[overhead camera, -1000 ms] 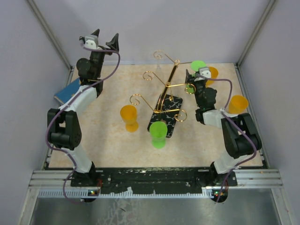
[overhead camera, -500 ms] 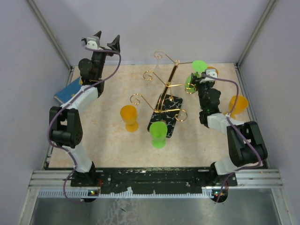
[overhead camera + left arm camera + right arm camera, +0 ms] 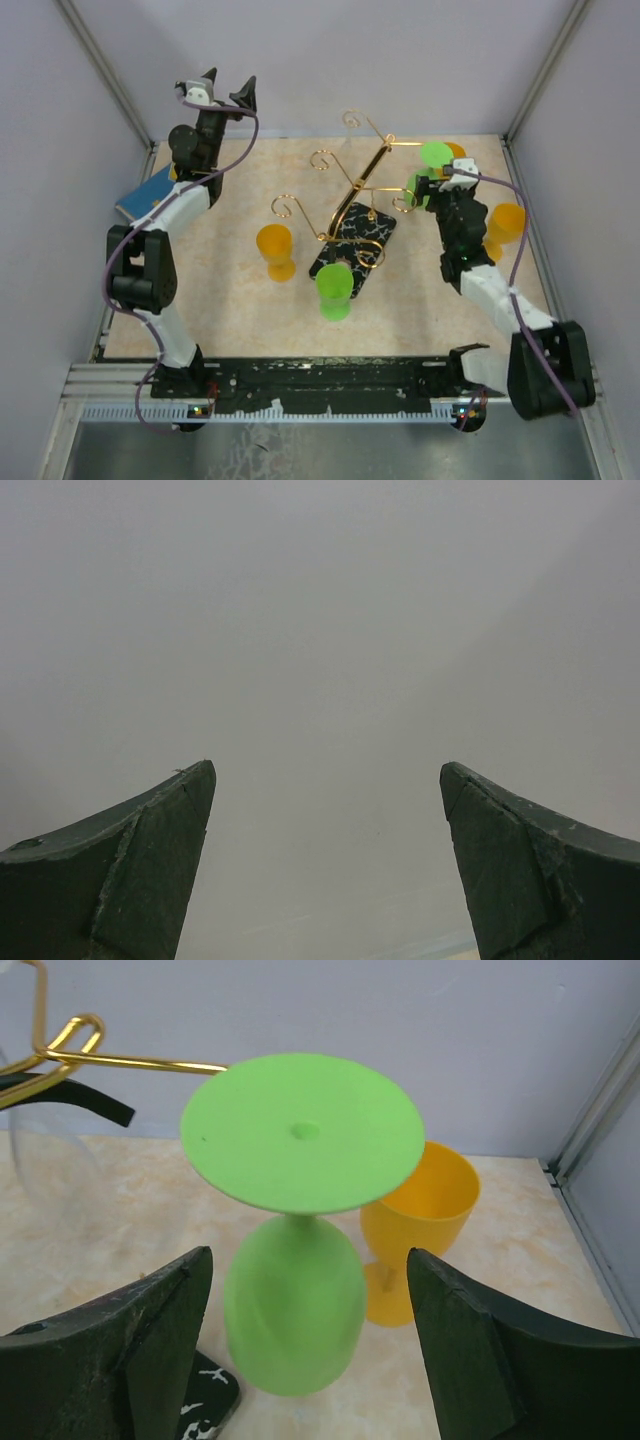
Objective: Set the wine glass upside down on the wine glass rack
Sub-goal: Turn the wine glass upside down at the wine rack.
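Currently inverted, foot up, betw. R fingers (image 3: 150, 1340): green wine glass (image 3: 300, 1130). Spread apart either side, not clamped on it. Just behind its foot, gold arm of wine glass rack (image 3: 352, 240); cannot tell if hooked. Beside it, upright yellow glass (image 3: 425, 1210) on counter (image 3: 230, 300). L fingers (image 3: 150, 870) apart too, raised twd back wall.

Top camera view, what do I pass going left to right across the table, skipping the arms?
Blue book → left orange glass → upright green glass → upside-down green glass → right orange glass.
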`<state>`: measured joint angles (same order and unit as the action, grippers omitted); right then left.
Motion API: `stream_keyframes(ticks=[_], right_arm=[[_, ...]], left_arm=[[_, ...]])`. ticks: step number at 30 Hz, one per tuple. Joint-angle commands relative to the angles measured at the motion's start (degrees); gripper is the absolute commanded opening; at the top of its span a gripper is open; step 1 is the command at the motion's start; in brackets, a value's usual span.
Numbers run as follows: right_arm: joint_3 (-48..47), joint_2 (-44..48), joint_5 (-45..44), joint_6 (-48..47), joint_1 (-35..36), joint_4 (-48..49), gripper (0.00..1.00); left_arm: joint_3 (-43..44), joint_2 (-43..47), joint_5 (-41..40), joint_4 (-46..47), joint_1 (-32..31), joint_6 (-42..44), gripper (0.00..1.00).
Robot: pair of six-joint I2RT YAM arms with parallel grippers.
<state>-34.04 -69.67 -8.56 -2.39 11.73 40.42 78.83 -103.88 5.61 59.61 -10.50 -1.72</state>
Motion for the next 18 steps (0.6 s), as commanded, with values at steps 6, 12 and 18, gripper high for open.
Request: stream_keyframes(ticks=[6,12,18], right_arm=[[-2.77,18.96,-1.29,-1.31,0.35,-25.10,0.84],[-7.70,21.52,-4.94,1.80,0.35,-37.02,0.85],[-14.08,20.44,-8.66,4.98,0.37,-37.62,0.86]], left_arm=[[3.26,-2.00,0.23,0.21,0.31,0.04,0.99],[3.85,-2.89,0.44,0.11,0.22,0.25,0.99],[4.53,-3.31,0.62,-0.27,0.22,1.14,0.99]])
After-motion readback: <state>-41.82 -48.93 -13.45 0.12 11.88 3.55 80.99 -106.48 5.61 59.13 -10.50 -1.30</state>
